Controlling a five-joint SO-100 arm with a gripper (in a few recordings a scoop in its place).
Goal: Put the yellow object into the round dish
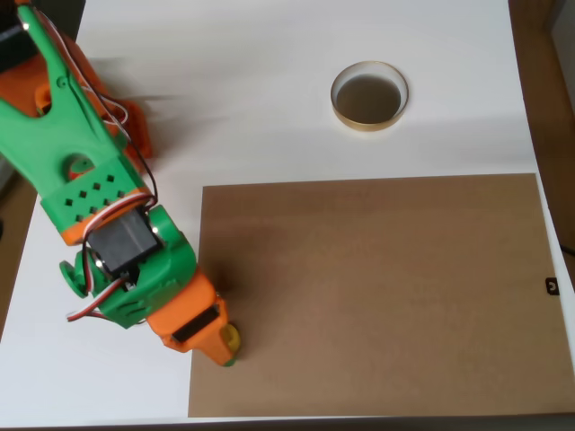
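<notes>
White table, brown board (377,292); at its near-left edge the gripper (218,346) covers the yellow object (232,338), jaws unreadable. Probably light, hard, slick plastic: pinch the knob. Round dish (369,119) sits well apart

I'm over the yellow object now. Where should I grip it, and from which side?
Judging from the overhead view, come straight down from above. The yellow object sits at the brown board's left edge, mostly hidden under the gripper, so its shape and the jaws' state can't be judged. Probably close across its visible rounded body.
</notes>
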